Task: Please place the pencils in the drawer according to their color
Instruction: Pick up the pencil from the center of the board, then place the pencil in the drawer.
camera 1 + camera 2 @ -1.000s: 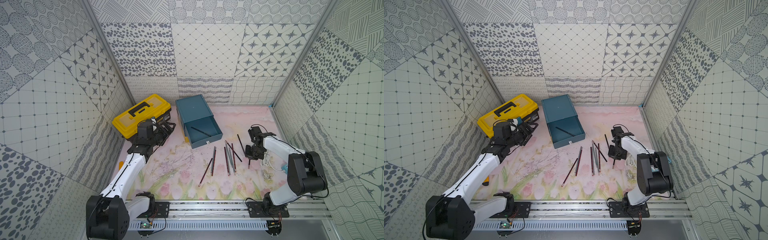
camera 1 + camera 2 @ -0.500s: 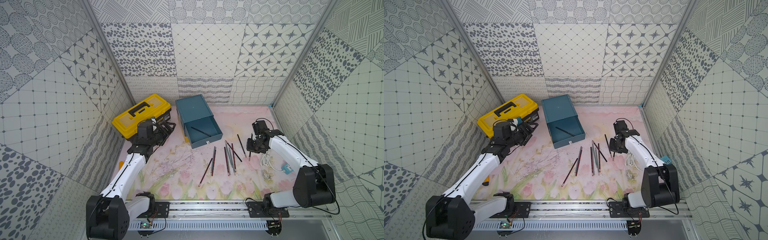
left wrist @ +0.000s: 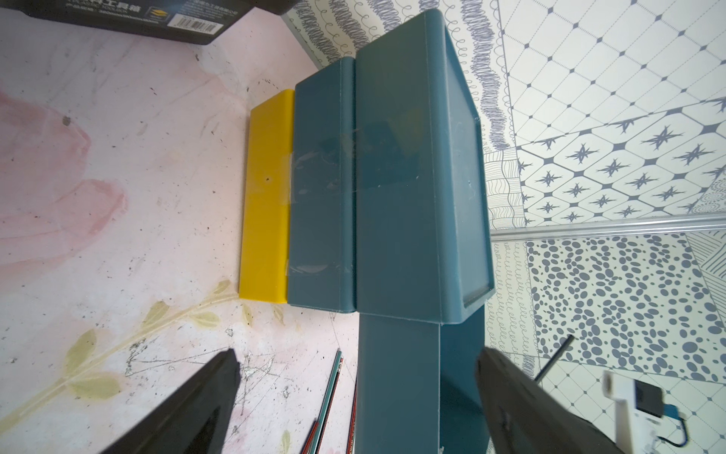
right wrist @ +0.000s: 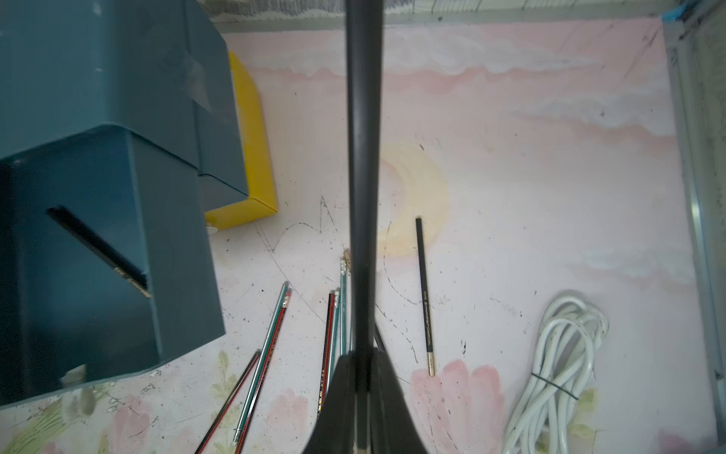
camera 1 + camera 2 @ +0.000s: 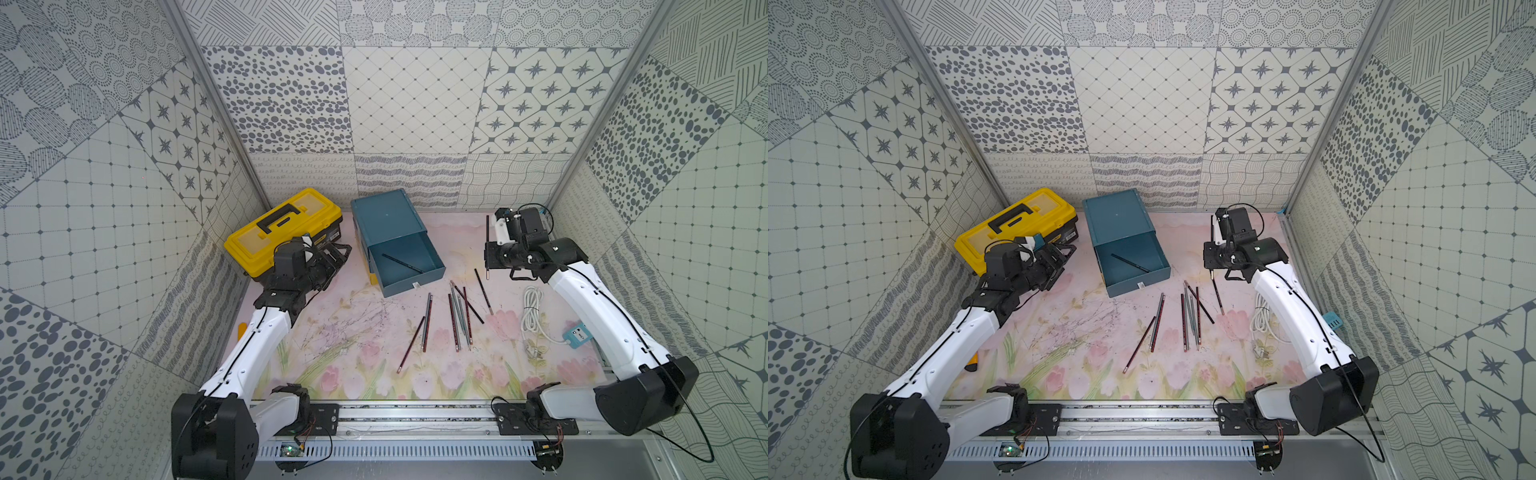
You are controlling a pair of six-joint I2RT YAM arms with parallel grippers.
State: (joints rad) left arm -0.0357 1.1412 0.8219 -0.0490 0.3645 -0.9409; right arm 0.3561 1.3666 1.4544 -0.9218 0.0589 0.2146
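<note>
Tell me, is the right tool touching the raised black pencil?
Touching. The right wrist view shows the right tool shut on the black pencil, pinching its shaft.

Pale wall panels (image 5: 415, 104) printed with grey patterns of dots, stars, diamond grids, waves and circles close in the back and both sides, joined by slanting metal corner posts (image 5: 218, 108). The worktop (image 5: 332, 324) wears a scuffed pink mat painted with tulips and green leaves. An aluminium rail (image 5: 415, 415) runs along its near edge. The light is soft and even.
</note>
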